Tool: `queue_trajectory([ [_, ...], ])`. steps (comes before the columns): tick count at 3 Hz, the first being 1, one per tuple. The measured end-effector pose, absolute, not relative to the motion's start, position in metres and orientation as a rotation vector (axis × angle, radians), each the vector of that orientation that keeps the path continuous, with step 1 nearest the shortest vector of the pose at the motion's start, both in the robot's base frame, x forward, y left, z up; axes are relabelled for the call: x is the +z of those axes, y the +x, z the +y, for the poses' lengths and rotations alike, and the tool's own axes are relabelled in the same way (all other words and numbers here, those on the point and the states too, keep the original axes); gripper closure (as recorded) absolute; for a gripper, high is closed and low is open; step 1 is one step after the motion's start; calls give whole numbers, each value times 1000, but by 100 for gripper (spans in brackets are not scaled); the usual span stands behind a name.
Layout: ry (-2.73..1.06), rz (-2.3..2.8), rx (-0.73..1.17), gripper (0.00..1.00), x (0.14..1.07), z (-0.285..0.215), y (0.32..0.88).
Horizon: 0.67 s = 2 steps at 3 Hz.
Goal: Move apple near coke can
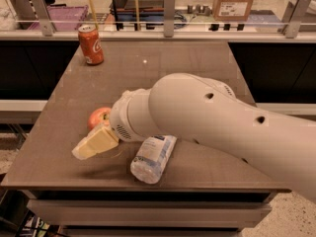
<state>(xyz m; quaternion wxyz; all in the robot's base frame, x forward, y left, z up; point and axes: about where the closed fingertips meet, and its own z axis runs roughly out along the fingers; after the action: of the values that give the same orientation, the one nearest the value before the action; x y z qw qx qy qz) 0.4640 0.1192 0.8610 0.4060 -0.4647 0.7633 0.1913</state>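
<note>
The apple (98,116) is red-orange and sits on the brown table (197,63) near its left edge, partly hidden by my arm. My gripper (96,141), cream-coloured, sticks out of the big white arm just in front of and below the apple, low over the table. The coke can (91,44) stands upright at the table's far left corner, well away from the apple.
A clear plastic bottle with a white label (153,157) lies on its side near the front edge, right of the gripper. My white arm (222,127) crosses the right half of the table. A railing and shelves with boxes stand behind the table.
</note>
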Motion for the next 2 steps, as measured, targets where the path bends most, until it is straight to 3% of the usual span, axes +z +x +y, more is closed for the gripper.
queue_trajectory([
  [1,-1173,1924,491,0,857,121,466],
  [2,-1175,1920,488,18,859,122,465],
])
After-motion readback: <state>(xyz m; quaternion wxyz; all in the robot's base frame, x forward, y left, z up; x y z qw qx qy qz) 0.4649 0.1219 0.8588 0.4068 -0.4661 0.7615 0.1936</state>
